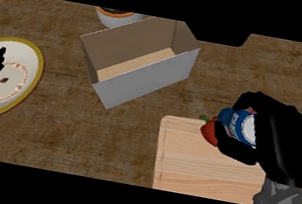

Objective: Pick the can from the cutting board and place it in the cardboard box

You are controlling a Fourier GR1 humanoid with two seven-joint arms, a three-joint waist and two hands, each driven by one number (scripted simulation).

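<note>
Blue-labelled can (237,125) sits gripped inside right hand (282,142).

You are looking at a kitchen: a brown speckled bench (49,142) carries a wooden cutting board (188,166), a gold-rimmed plate (30,60) and an open cardboard box (147,75).

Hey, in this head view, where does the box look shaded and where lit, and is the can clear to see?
In the head view, the cardboard box has a pale lit front wall and a darker shaded inner wall, with no strong shadow cast on the counter; the can is mostly hidden by the right hand curled round it, so its label is unreadable.
</note>
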